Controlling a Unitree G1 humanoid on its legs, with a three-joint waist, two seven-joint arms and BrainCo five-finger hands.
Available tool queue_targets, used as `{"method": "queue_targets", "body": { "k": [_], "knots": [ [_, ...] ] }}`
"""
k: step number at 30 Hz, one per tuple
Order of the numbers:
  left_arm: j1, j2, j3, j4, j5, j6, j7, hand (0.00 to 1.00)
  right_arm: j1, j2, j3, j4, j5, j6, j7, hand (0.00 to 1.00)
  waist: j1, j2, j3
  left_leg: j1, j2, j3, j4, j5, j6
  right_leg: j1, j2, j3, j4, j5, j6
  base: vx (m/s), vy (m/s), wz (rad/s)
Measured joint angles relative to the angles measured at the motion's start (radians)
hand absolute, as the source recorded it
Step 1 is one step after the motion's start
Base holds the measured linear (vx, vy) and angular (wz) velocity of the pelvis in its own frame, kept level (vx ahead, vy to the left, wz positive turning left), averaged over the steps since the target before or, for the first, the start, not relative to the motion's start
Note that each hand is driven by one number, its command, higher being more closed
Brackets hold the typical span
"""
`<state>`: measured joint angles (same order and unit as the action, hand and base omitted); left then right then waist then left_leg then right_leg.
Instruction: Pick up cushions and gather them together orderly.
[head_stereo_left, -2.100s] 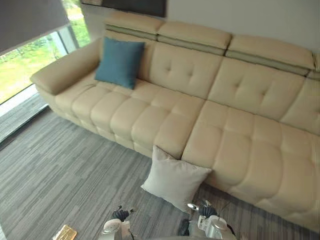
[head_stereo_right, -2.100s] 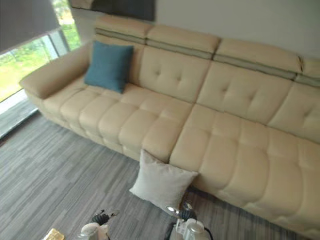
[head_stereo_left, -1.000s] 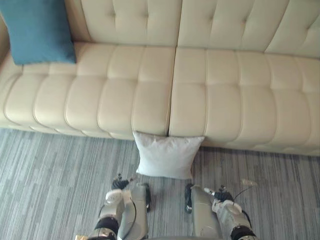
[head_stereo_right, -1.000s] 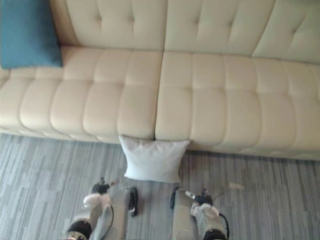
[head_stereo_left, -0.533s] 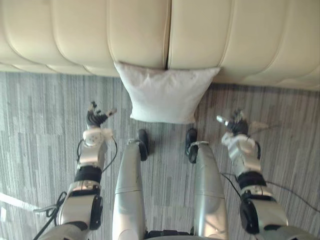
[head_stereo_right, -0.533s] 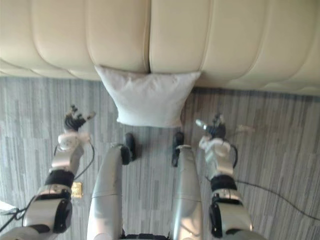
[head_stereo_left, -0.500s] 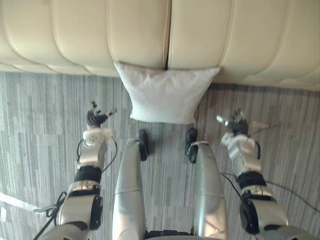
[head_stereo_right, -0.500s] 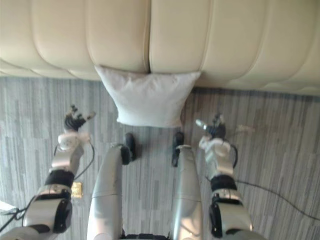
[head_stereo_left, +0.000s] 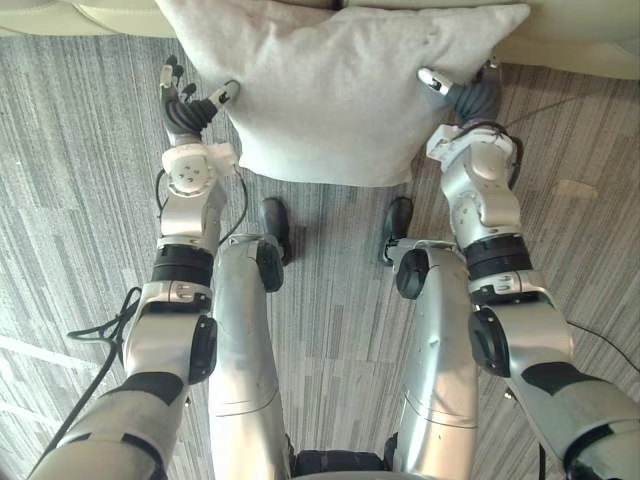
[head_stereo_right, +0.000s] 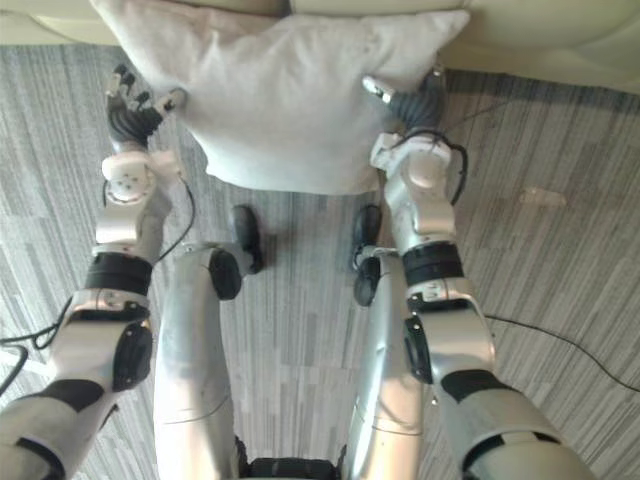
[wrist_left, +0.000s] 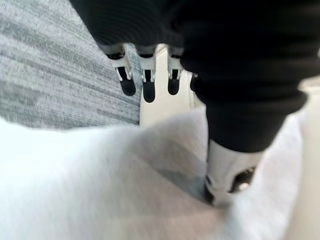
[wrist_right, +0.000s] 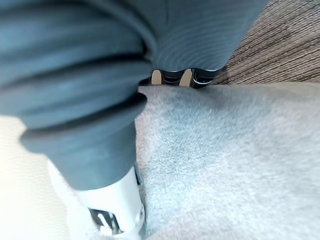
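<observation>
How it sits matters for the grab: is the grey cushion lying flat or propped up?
Propped up: the cushion leans against the sofa front, with its lower edge on the carpet.

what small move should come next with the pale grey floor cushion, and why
Probably close both hands on the pale grey square fabric cushion: the left hand and right hand flank its sides, thumbs on its face, left fingers straight, while it leans against the cream sofa.

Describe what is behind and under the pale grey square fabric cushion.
Behind the pale grey fabric cushion stands a cream leather sofa. Grey striped carpet lies around it; the floor directly beneath and the sofa's base behind are covered.
</observation>
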<state>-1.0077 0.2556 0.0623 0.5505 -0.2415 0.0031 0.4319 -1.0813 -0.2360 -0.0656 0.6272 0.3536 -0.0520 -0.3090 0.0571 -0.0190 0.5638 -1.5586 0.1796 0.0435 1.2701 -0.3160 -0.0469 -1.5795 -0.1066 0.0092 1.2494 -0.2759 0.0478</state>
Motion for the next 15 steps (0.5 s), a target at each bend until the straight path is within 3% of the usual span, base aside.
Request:
{"method": "queue_targets", "body": {
  "k": [3, 8, 12, 15],
  "knots": [
    [0.001, -0.011, -0.017, -0.029, -0.031, -0.015, 0.046, 1.0, 0.015, 0.0, 0.009, -0.052, 0.003, 0.0, -0.019, 1.0, -0.003, 0.0, 0.013, 0.001, -0.003, 0.001, 0.0, 0.007, -0.007, -0.005, 0.0, 0.001, 0.014, -0.002, -0.001, 0.02, 0.006, 0.06],
    [0.024, -0.014, -0.037, -0.073, -0.035, -0.021, 0.047, 1.0, 0.092, 0.013, 0.035, -0.153, 0.012, -0.009, -0.018, 1.0, -0.005, -0.001, 0.012, 0.012, -0.003, -0.011, 0.004, 0.008, -0.009, 0.007, 0.0, -0.006, 0.023, -0.006, 0.0, 0.01, -0.001, 0.03],
    [0.132, -0.054, -0.063, -0.151, -0.035, -0.026, 0.047, 1.0, 0.22, 0.065, 0.033, -0.26, 0.019, -0.023, -0.018, 1.0, -0.018, -0.002, 0.009, 0.139, -0.003, -0.013, -0.053, 0.015, -0.019, 0.141, 0.003, -0.018, -0.035, -0.014, -0.005, -0.01, 0.001, 0.0],
    [0.251, -0.095, -0.096, -0.242, -0.035, -0.066, 0.045, 1.0, 0.361, 0.103, 0.033, -0.381, 0.019, -0.065, -0.016, 1.0, -0.02, -0.003, -0.004, 0.323, -0.004, -0.005, -0.167, 0.026, -0.025, 0.32, 0.003, -0.032, -0.14, -0.006, -0.016, -0.01, -0.014, -0.01]
  ]
}}
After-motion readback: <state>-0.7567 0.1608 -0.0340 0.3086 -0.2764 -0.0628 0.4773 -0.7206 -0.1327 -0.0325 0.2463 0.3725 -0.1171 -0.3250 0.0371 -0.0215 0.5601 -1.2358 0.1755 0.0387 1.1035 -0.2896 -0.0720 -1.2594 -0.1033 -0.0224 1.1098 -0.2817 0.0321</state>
